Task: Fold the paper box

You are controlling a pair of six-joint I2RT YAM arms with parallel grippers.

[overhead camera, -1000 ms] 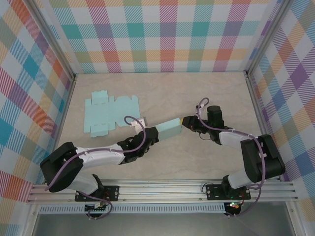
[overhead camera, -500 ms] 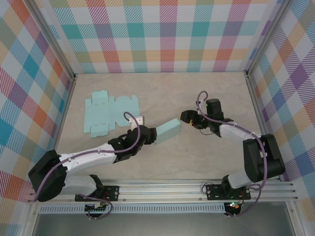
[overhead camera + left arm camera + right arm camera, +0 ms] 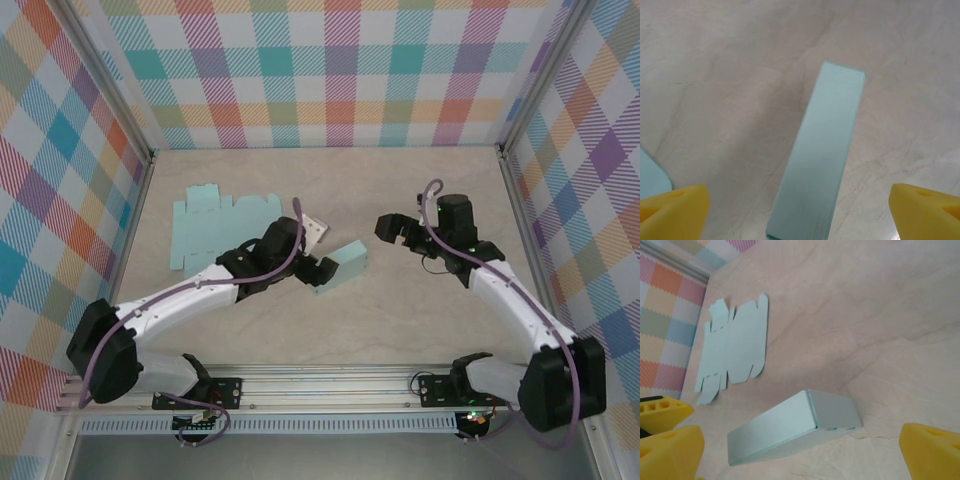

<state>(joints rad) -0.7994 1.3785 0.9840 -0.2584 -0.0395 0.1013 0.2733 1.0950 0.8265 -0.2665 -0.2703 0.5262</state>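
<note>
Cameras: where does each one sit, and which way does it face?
Top external: above and behind the bases, facing down at the table; both arms, left gripper, right gripper.
Left wrist: above the folded box, facing down; yellow fingertips in the corners.
Right wrist: low, facing across the folded box to the flat blank; yellow fingertips.
Shared: the wrist views both see the folded box.

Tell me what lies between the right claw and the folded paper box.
Nothing but bare tabletop. In the top view, an empty strip separates the right claw from the folded paper box.
</note>
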